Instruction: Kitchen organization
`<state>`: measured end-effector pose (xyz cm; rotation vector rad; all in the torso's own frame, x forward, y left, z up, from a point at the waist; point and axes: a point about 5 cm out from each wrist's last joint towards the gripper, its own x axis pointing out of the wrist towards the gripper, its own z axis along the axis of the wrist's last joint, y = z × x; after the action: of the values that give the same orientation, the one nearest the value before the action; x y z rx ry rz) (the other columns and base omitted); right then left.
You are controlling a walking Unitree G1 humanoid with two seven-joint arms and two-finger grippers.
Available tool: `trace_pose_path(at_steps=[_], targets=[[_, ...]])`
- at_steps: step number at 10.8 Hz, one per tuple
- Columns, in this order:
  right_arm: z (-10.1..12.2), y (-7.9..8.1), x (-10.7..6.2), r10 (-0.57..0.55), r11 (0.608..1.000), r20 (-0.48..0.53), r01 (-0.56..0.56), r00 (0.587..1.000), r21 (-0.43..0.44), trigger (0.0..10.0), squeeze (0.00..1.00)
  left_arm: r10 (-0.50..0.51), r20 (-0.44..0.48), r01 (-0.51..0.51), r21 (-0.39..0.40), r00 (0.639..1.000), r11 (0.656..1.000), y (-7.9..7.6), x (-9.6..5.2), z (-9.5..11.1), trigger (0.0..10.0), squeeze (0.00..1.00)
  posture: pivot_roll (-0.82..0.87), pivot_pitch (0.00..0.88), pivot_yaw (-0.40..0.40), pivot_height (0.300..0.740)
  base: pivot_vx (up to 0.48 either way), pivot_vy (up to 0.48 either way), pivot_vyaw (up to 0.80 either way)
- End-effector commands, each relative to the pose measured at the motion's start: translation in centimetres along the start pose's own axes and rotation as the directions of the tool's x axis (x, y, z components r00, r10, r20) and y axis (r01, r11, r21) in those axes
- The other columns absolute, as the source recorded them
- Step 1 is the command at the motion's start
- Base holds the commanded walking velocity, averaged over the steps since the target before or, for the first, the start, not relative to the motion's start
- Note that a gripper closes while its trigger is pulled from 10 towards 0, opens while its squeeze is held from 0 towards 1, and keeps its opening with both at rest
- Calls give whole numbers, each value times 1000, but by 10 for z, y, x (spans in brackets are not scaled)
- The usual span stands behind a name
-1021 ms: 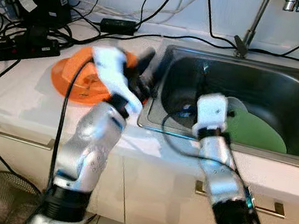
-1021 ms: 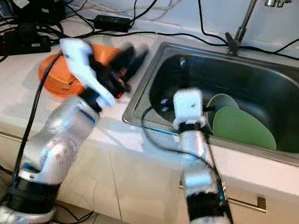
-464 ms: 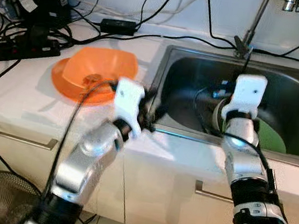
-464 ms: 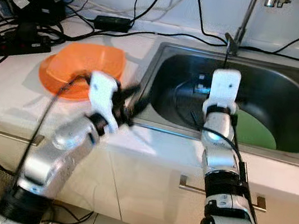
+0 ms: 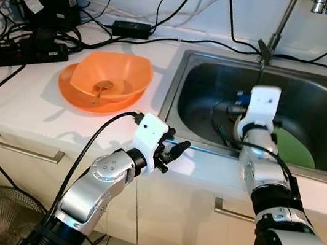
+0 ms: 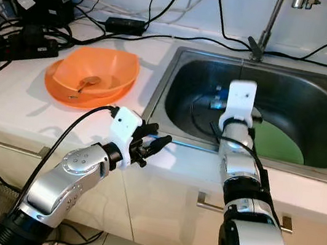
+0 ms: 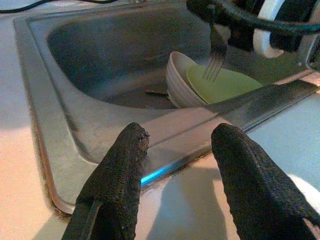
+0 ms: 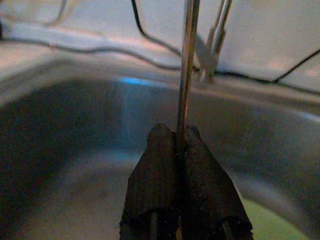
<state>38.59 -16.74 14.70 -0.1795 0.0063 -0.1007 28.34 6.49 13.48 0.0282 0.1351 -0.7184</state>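
My right hand (image 8: pixel 181 150) is over the steel sink (image 5: pixel 208 74), its two black fingers (image 8: pixel 155 175) pressed together on the handle of a metal fork (image 8: pixel 186 70). In my right wrist view the thin handle runs straight out from between the fingertips; in my left wrist view the fork's tines (image 7: pixel 215 62) hang just above the green plate (image 7: pixel 225 85).

That green plate lies low in the sink basin, leaning against a ribbed white bowl (image 7: pixel 177 80) which rests on its side beside it.

My left hand (image 5: pixel 171 152) sits at the front edge of the tabletop (image 5: pixel 30 101), just outside the sink's near-left corner. Its fingers (image 7: pixel 125 170) are spread apart and hold nothing.

Further back on the tabletop, to the left of the sink, an orange bowl (image 5: pixel 111 77) sits on an orange plate (image 5: pixel 72 92), with a spoon (image 5: pixel 101 86) lying inside the bowl. Black cables and a power strip (image 5: pixel 13 52) lie behind them, near the wall. The faucet stem (image 5: pixel 279 22) rises behind the sink.
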Motion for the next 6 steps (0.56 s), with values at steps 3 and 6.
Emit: trace_pose_path(at_steps=[3,6], targets=[[-5,5,4,33,999,-74,-32,997,22,10000,0,-15,-68,15,0,998,1000,-2,-1,-11,10000,0,103,0,51,740,0,0,0],[-18,11,0,73,997,-134,-72,988,17,10000,0,-16,-76,16,2,997,1000,-4,-2,-13,10000,0,110,0,47,740,0,0,0]])
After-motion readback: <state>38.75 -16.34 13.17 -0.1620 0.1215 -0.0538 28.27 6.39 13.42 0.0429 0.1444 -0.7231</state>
